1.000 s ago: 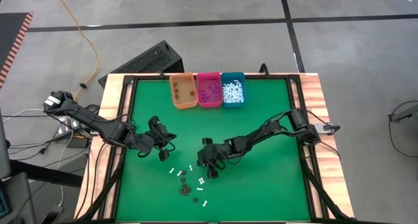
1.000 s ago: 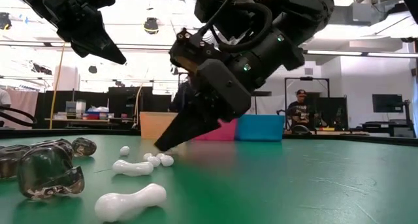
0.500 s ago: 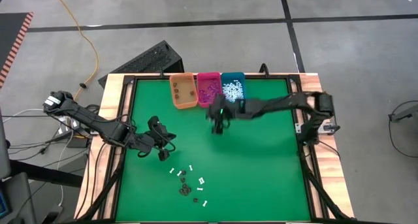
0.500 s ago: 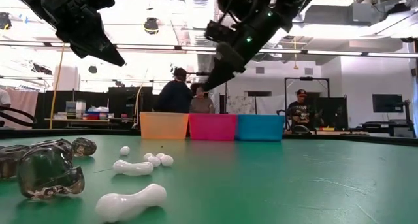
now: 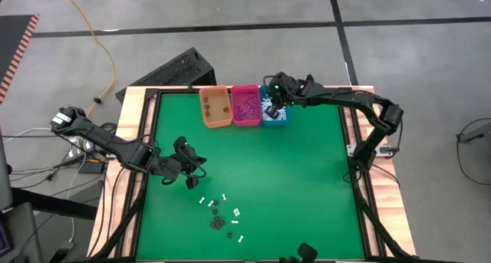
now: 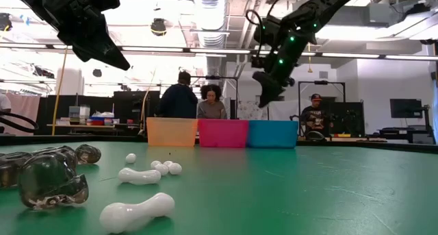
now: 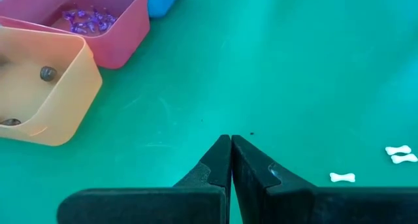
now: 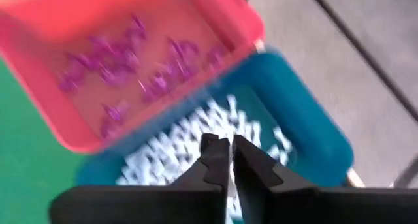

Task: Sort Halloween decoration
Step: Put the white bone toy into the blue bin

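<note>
Left gripper [image 5: 189, 180]: hangs left of centre in the high view, over bare green table short of the loose pieces; fingers pressed together on nothing, so it reads as waiting its turn.
Loose Halloween decoration [image 5: 222, 217]: small white plastic bone-shaped sticks and dark brown-black bits scattered lower centre of the high view, unsorted; the white sticks [image 6: 137, 175] and a smoky dark piece [image 6: 51, 180] lie at lower left of the low view.
Orange rectangular plastic bin [image 5: 215, 106]: top centre of the high view, holding a few dark bits, evidently the place for that kind.
Pink rectangular plastic bin [image 5: 245, 105]: touching the orange one's right side, holding purple bits [image 8: 130, 74].
Teal rectangular plastic bin [image 5: 281, 119]: rightmost of the row, holding a heap of white sticks [image 8: 170, 152].
Right gripper [image 5: 272, 110]: poised over the teal bin; fingers parted by a thin slit with nothing seen between them, which fits a white stick being let go there, though no stick can be seen falling.
Surface: green felt-like table [image 5: 307, 186] with a dark frame and wooden edging.
Room: grey floor with an orange cable [image 5: 103, 56] at upper left; people [image 6: 179, 98] stand beyond the bins in the low view.
</note>
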Action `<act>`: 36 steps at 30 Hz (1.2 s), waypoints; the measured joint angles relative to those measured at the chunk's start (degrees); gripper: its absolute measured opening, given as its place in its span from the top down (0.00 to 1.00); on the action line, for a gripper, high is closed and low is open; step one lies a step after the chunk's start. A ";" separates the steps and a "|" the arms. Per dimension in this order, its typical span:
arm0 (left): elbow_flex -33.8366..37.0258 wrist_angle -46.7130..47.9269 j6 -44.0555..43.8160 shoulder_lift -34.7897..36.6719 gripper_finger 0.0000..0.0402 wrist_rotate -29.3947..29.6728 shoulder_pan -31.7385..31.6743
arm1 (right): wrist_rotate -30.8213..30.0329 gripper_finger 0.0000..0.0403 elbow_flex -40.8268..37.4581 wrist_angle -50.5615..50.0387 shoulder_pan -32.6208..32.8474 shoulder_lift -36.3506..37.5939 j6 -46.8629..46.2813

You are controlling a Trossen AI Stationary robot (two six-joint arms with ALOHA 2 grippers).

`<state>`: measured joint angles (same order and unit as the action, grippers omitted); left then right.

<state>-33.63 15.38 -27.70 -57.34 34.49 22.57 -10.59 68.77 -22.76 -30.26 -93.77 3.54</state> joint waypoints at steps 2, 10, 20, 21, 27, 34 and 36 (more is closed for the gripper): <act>0.00 0.10 0.00 0.00 1.00 -0.20 0.00 | 0.23 0.84 -0.04 -1.56 -1.42 -0.10 -0.42; 0.00 0.29 0.01 0.00 1.00 0.50 0.72 | 2.48 0.62 -0.02 -1.36 -0.63 0.08 -0.35; 0.00 -1.38 7.41 6.69 1.00 19.37 14.01 | 16.39 0.56 0.07 8.68 18.94 -1.37 -4.00; 0.00 -1.26 7.72 7.81 1.00 20.85 15.73 | 15.46 0.56 0.07 11.19 22.44 -2.47 -4.01; 0.00 -1.11 7.49 12.21 1.00 23.16 22.53 | 6.78 0.57 0.16 33.29 37.65 -10.98 -5.80; 0.00 -1.08 6.17 12.73 1.00 23.52 23.58 | -9.45 0.58 4.74 39.12 46.54 -22.85 -12.91; 0.00 -1.03 5.45 12.72 1.00 23.56 23.56 | -11.38 0.58 6.90 38.22 48.21 -26.08 -14.01</act>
<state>-33.63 14.35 -22.26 -44.62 58.04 46.13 -21.97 75.67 15.46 17.95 -119.85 -10.47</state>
